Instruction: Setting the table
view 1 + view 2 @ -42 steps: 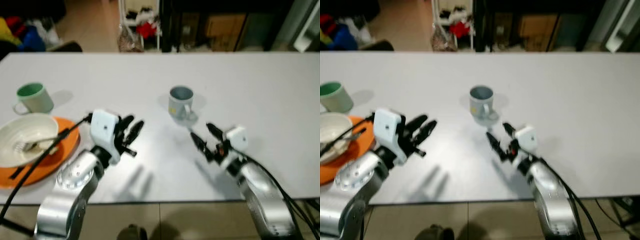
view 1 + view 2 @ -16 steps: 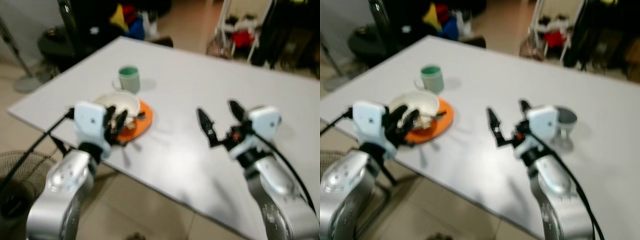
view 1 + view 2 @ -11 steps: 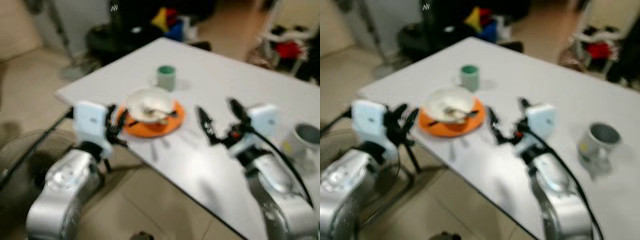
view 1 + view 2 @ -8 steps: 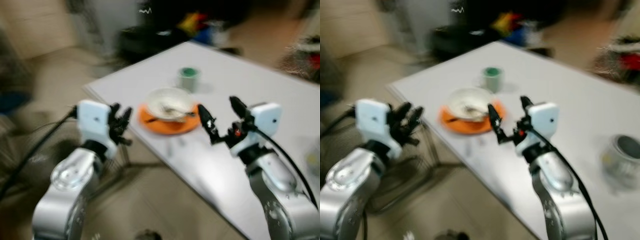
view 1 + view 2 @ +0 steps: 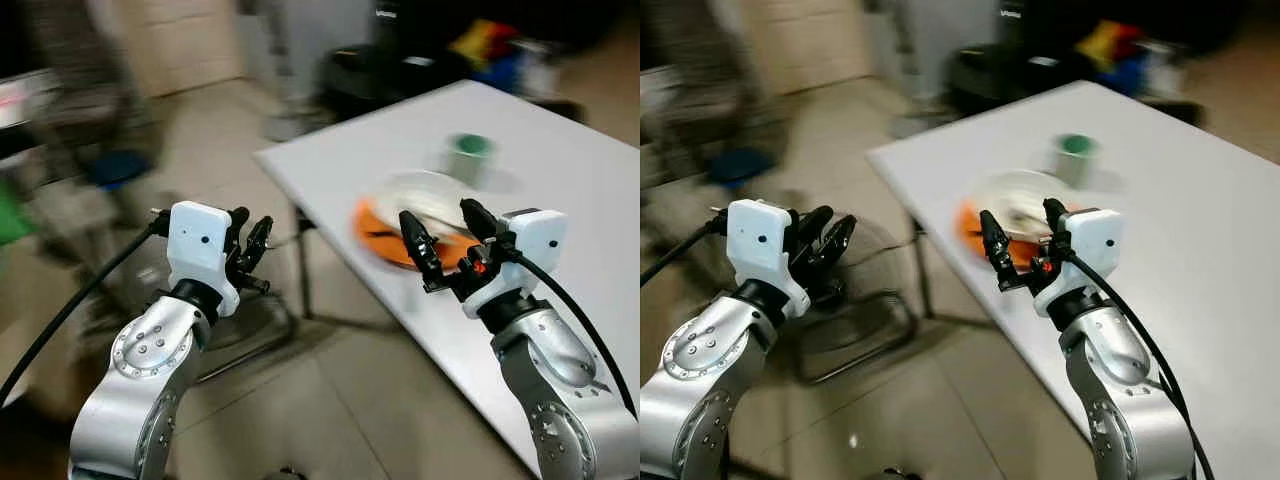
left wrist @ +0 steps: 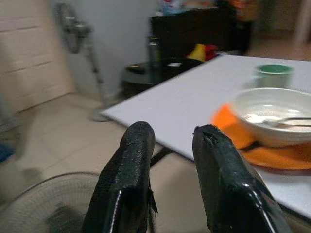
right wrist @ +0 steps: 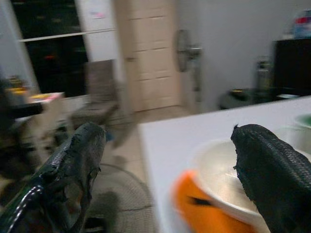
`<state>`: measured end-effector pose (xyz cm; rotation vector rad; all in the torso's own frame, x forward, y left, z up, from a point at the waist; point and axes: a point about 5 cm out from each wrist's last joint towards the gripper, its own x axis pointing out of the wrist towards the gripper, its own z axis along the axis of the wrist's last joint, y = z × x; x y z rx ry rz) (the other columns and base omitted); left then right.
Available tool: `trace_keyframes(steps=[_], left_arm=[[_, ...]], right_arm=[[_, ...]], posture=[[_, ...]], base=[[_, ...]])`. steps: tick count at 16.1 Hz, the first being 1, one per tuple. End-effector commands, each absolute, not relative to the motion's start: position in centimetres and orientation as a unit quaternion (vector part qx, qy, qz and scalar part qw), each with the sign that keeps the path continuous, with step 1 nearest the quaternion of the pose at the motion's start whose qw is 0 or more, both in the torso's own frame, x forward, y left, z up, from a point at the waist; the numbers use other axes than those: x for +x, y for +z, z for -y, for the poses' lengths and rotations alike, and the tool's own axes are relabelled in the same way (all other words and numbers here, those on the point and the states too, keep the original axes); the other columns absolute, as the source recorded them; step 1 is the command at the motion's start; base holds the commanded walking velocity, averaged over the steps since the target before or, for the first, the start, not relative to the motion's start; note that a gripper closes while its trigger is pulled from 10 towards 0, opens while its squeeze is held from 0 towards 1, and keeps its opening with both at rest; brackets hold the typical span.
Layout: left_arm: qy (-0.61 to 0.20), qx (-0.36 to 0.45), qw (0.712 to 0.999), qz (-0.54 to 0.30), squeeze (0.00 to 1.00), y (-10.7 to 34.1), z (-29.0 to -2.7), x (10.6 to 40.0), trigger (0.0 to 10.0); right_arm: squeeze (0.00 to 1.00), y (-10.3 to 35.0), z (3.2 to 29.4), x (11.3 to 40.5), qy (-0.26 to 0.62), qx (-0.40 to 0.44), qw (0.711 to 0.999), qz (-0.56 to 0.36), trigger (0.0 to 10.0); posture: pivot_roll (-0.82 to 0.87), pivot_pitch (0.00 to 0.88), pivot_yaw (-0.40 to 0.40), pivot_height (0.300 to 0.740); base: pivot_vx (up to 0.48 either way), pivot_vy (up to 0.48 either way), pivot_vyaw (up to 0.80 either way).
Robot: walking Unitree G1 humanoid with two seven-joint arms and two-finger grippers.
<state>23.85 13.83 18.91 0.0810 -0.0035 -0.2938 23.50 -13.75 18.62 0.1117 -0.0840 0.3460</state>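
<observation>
Head views are blurred, wrist views fairly clear.

Nearest, lower left of frame: left gripper (image 5: 250,250), raised over bare floor off the table's corner. Fingers (image 6: 127,189) stand a narrow gap apart, nothing between them.

Lower right of centre: right gripper (image 5: 440,240), fingers spread wide, empty. It hangs above the table (image 5: 560,330) near its edge, just short of the plate.

Mid frame, right of centre: orange plate (image 5: 378,232) lies flat on the table near the corner. A white bowl (image 5: 420,193) sits on it. A utensil (image 6: 286,121) lies in the bowl; fork or spoon, cannot tell. A dark strip (image 7: 198,201) crosses the plate's near rim, unidentified.

Beyond the bowl, upper right: green mug (image 5: 468,155), upright on the table, apart from the plate.

Lower left, past the table corner: a floor fan (image 6: 53,206) lies on the tiles.

Handling, as judgement: bowl looks ceramic, so stiff, fairly heavy, smooth and breakable. Best hold would be the rim, one finger in and one out, clear of the utensil. Bowl is loose on the plate and could slide if the plate tips. The plate is low and flat, hard to get under; pinch its rim. Take the mug by the rim or handle.
</observation>
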Motion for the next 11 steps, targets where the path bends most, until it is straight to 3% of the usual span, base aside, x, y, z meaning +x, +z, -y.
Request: trace_keyframes(steps=[1,3,11], left_arm=[[-0.143,0.042,0.989,0.004,0.0,19.08,-14.11,23.92,10.0],[-0.151,0.042,0.988,0.004,0.0,19.01,-13.94,23.94,10.0],[-0.153,0.05,0.987,0.008,0.0,18.91,-13.69,24.05,10.0]], right_arm=[[1.0,18.76,13.32,23.55,0.185,0.064,0.98,0.041,10.0],[1.0,18.68,13.42,23.51,0.184,0.073,0.98,0.039,10.0],[1.0,18.03,13.56,23.45,0.196,0.085,0.977,0.025,10.0]], posture=[[0.08,0.0,0.058,0.74],[0.08,0.0,0.059,0.74],[0.09,0.0,0.041,0.74]], base=[[0.0,0.0,0.8],[0.0,0.306,0.8],[0.0,0.397,0.0]])
